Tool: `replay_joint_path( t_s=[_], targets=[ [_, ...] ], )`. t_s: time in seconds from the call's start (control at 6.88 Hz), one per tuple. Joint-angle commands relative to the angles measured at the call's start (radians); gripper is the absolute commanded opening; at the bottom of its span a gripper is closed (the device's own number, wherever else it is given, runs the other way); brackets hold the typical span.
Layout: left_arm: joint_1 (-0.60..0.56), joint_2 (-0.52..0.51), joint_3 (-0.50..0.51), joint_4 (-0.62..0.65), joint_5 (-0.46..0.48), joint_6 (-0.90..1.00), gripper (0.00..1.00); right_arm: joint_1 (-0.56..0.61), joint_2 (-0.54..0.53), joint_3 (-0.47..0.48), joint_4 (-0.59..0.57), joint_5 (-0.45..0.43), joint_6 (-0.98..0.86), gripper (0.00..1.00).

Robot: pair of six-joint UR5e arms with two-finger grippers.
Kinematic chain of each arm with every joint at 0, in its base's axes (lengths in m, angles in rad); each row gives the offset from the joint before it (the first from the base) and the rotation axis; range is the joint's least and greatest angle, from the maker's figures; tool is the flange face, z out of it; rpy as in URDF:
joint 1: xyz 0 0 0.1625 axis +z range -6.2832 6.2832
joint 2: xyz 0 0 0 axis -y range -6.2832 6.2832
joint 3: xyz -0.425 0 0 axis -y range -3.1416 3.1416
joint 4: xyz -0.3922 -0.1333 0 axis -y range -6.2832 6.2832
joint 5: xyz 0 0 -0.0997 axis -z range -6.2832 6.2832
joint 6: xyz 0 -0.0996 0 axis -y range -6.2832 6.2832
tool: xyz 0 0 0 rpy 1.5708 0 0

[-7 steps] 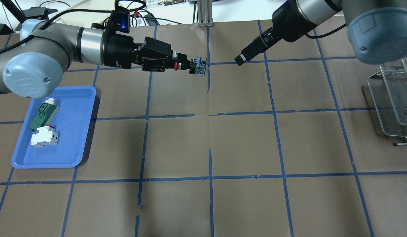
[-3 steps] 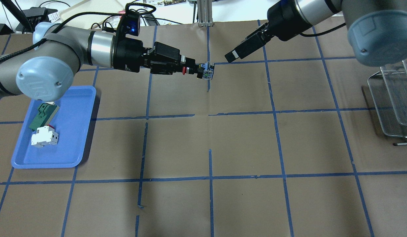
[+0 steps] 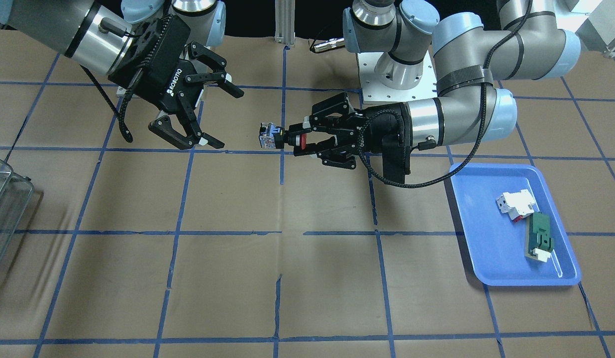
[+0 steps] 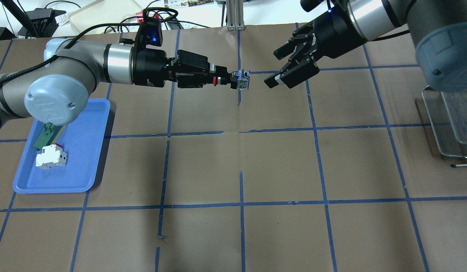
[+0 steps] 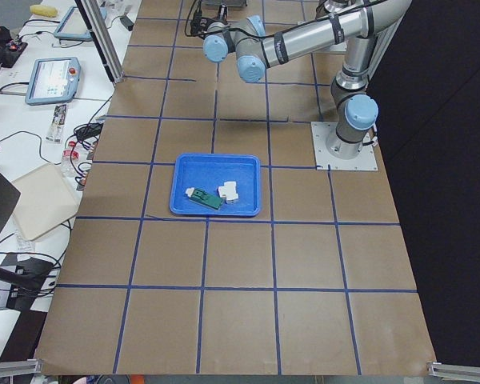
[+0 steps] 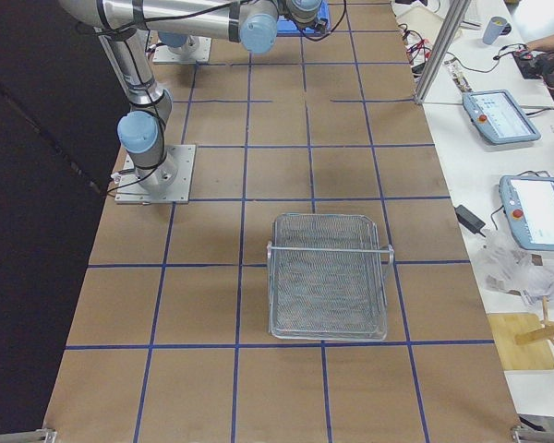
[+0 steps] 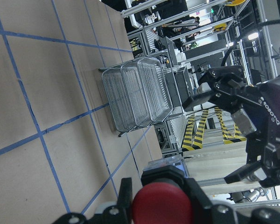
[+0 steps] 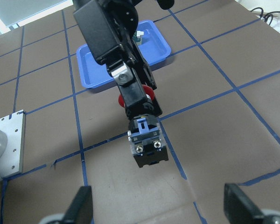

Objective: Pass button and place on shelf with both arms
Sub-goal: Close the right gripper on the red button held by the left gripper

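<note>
The button point(image 4: 241, 81) has a red cap, a black barrel and a silvery-blue contact block. My left gripper point(image 4: 220, 80) is shut on its barrel and holds it level above the table, contact block pointing right. It also shows in the front view point(image 3: 269, 135) and the right wrist view point(image 8: 147, 145). My right gripper point(image 4: 272, 68) is open and empty, a short gap right of the block and facing it. It also shows in the front view point(image 3: 230, 118). The see-through shelf point(image 4: 432, 124) stands at the far right edge and shows in the right side view point(image 6: 328, 220).
A blue tray point(image 4: 86, 151) lies at the left, with a green-and-white block point(image 4: 48, 134) and a white-and-red block point(image 4: 51, 157) in it. The brown table bears a grid of blue tape. Cables and devices lie beyond the far edge.
My left arm has carried the button to the right, toward the table's middle line. My right gripper has turned its wrist so both open fingers show, and it now faces the button.
</note>
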Motion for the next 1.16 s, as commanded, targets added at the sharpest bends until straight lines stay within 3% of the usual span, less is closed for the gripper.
replay_joint_path(
  t_s=[0.0, 0.29, 1.02],
  targets=[
    [0.000, 0.009, -0.017, -0.009, -0.045, -0.011, 0.00, 0.042, -0.029, 0.015, -0.018, 0.003, -0.055, 1.00],
    [-0.002, 0.012, -0.018, -0.013, -0.060, -0.037, 0.00, 0.099, -0.016, 0.027, -0.134, -0.013, -0.038, 1.00],
    [0.000, 0.012, -0.018, -0.012, -0.058, -0.038, 0.00, 0.110, 0.036, 0.022, -0.168, -0.031, -0.026, 1.00]
  ],
)
